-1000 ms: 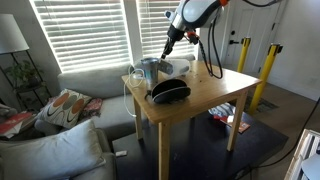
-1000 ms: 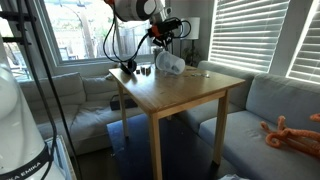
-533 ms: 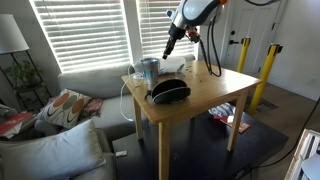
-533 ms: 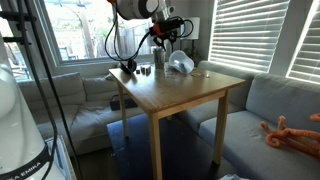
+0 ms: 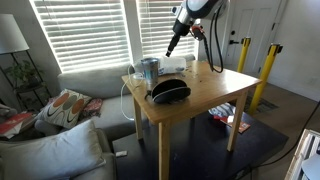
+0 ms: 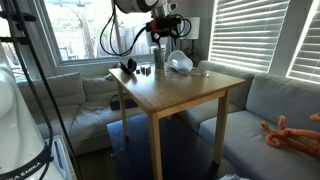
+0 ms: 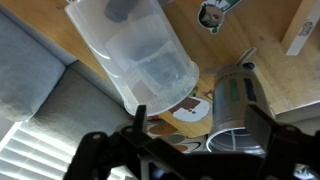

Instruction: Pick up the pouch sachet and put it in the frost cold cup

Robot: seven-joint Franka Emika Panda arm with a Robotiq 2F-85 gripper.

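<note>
The frost cold cup (image 7: 135,50), translucent and pale, lies tilted on its side on the wooden table (image 5: 205,95), at the far corner by the window in both exterior views (image 5: 179,66) (image 6: 180,62). Through its wall shows a bluish-grey shape (image 7: 160,70) that looks like the pouch sachet. It is too small to make out in the exterior views. My gripper (image 7: 200,130) hangs open above the cup and touches nothing, its fingers empty (image 5: 170,48) (image 6: 164,38).
A metal can (image 7: 235,100) (image 5: 149,70) stands next to the cup, beside a picture coaster (image 7: 185,105). A black bowl-shaped thing (image 5: 170,91) sits nearer the table's front edge. A grey sofa (image 5: 90,85) adjoins the table. Yellow posts (image 5: 268,70) stand behind.
My gripper has opened from shut and lifted away from the cup. The cup has shifted a little on the table and rests free.
</note>
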